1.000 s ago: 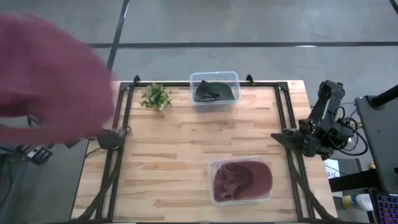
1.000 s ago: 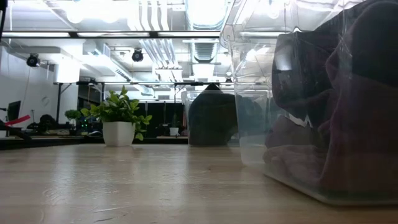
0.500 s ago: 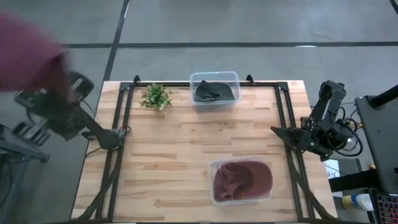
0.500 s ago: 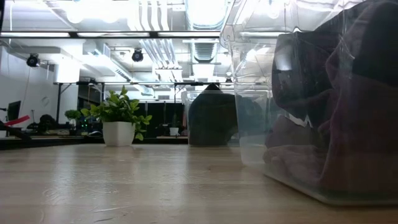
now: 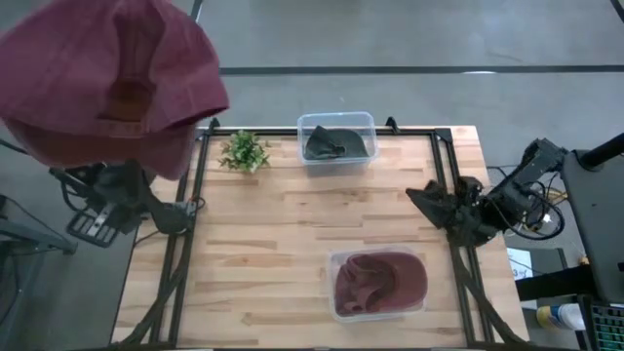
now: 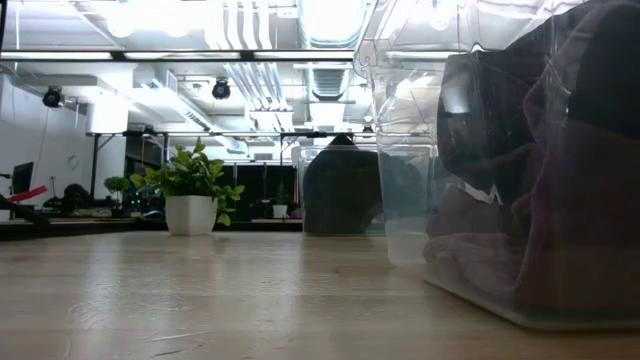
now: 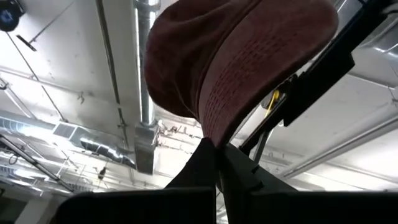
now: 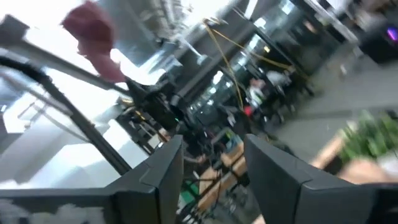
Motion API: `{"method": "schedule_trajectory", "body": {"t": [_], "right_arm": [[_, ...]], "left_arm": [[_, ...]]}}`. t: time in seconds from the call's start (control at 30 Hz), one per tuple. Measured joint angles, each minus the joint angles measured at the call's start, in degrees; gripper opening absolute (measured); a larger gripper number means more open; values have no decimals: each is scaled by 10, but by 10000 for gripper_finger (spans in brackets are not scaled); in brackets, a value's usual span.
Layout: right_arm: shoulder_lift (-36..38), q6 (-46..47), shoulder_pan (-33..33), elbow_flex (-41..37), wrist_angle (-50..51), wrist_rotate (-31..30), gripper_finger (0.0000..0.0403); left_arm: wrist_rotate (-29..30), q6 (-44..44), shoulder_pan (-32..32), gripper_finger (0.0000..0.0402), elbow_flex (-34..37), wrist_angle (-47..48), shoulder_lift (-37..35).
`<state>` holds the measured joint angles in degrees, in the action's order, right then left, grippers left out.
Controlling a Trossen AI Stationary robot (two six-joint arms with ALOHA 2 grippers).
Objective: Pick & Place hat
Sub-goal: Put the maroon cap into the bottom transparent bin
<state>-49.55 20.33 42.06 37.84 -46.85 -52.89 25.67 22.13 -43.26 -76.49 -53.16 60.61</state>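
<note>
A maroon hat (image 5: 107, 78) is held high above the table's far left corner, close under the high camera. My left gripper (image 7: 216, 149) is shut on it and points upward. In the high view the hat hides that gripper's fingertips, and the gripper's body and the left arm (image 5: 112, 195) show below it. My right gripper (image 5: 426, 198) is over the table's right rail. It points in toward the table and is open (image 8: 211, 162) with nothing between its fingers. The right wrist view shows the hat (image 8: 93, 34) far off. My left gripper pinches the edge of the hat's stitched brim (image 7: 212, 132) between its two shut fingers. The fingers come from below and point steeply up. The hat stands above the fingertips, lifted clear and far above the table.
A clear bin (image 5: 336, 138) with a dark hat stands at the table's far edge. Beside it to the left is a small potted plant (image 5: 244, 151). A second clear bin (image 5: 378, 283) with maroon hats sits near the front right and looms close in the low view (image 6: 520, 160).
The hat has swung about high over the table's left side and now hangs steadier toward the far left corner, still in my left gripper. My right arm has moved a little farther in toward the table and turned, and its gripper is still over the right rail.
</note>
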Motion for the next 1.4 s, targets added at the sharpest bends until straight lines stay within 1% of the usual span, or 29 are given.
{"method": "schedule_trajectory", "body": {"t": [0.07,0.23,0.33,0.4,0.5,0.6,0.73,0.87,1.1,1.23,1.4], "right_arm": [[-22,-26,-29,28,0,39,189],[-88,-58,-92,119,0,97,258],[-139,-71,-122,179,1,107,287],[-177,-90,-137,223,2,115,296],[-239,-117,-152,292,5,153,298],[-296,-116,-162,366,23,202,292],[-376,-138,-163,474,34,230,281],[-455,-194,-163,586,42,236,274],[-547,-211,-169,767,159,231,265],[-584,-219,-173,846,223,230,263],[-622,-191,-181,922,269,234,265]], "left_arm": [[0,-1,4,2,-1,-6,5],[1,-17,14,2,-1,-3,19],[0,-19,17,3,-1,-4,30],[-1,-23,22,3,-1,-10,40],[0,-28,31,3,-1,-24,56],[0,-28,36,3,-1,-30,63],[-1,-44,48,3,-1,-39,73],[4,-59,63,3,-1,-37,91],[4,-102,80,3,-1,-39,111],[-2,-105,80,3,-1,-37,121],[-2,-114,80,3,-1,-38,123]]}}
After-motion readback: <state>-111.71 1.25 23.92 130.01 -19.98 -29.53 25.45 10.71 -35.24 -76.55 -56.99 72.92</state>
